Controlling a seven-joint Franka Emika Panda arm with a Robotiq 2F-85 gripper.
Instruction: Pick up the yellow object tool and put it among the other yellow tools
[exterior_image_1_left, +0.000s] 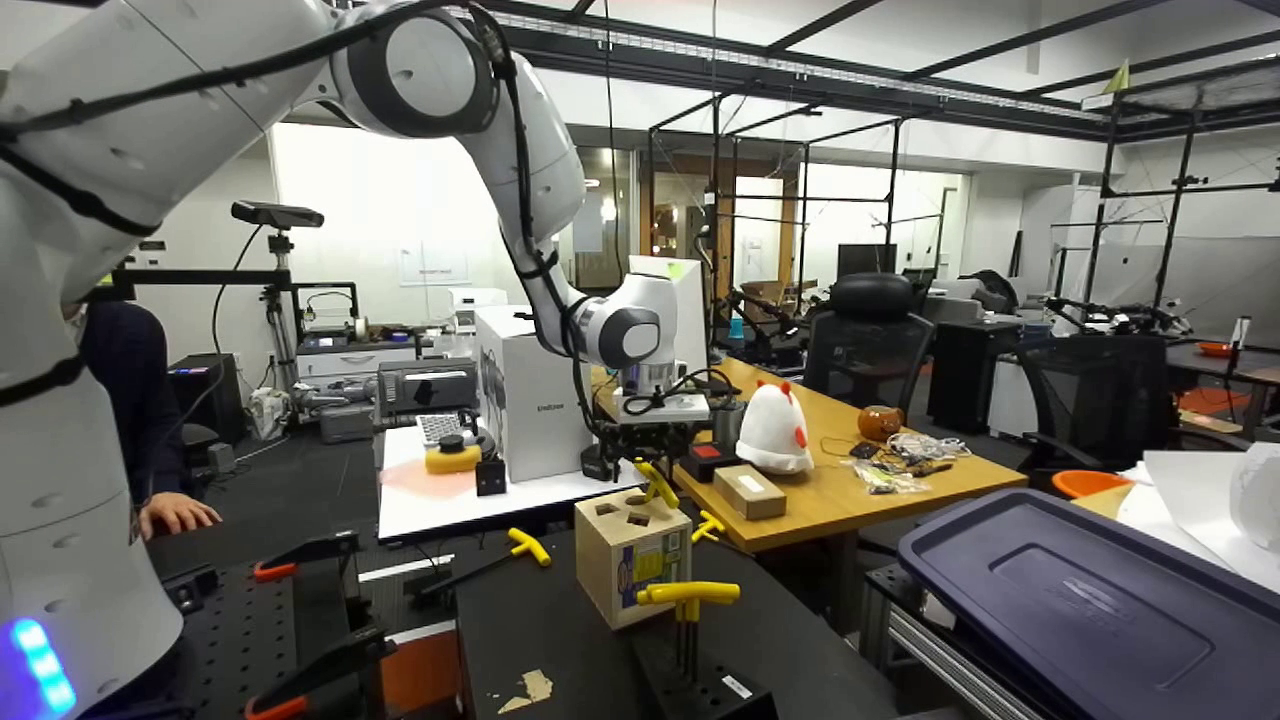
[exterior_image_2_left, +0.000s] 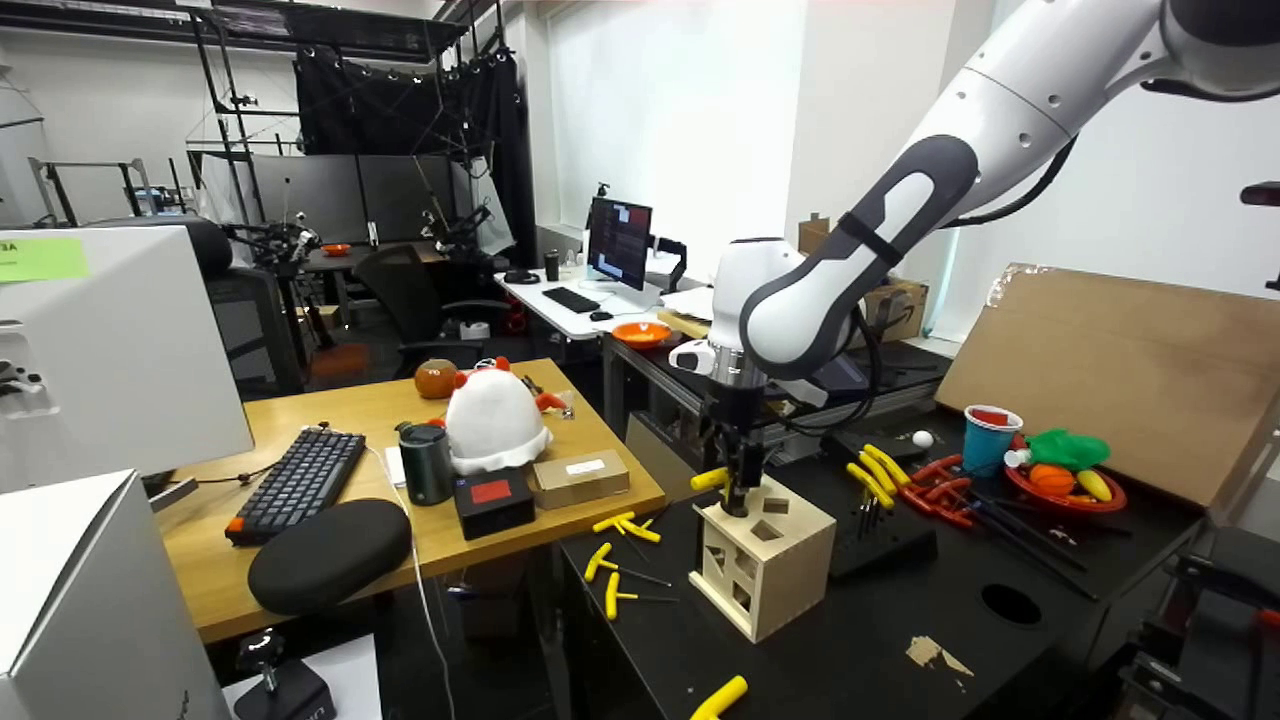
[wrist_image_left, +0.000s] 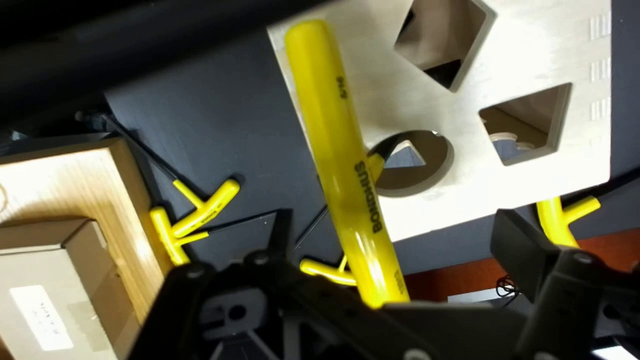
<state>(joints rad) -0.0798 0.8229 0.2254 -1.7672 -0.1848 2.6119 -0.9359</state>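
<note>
While the pincer is spread wide, the yellow tool is close by, its stem (the thin part) pointing down into the round hole of the wooden box. Its long handle slants from upper left to lower middle in the wrist view. Other yellow tools stand in a black block.

The yellow tool looks to me like smooth, glossy plastic, the box like pale, matt wood. From my end I see a matt tabletop, a wood-grained desk, a toy of white cloth and a panel of cardboard.
</note>
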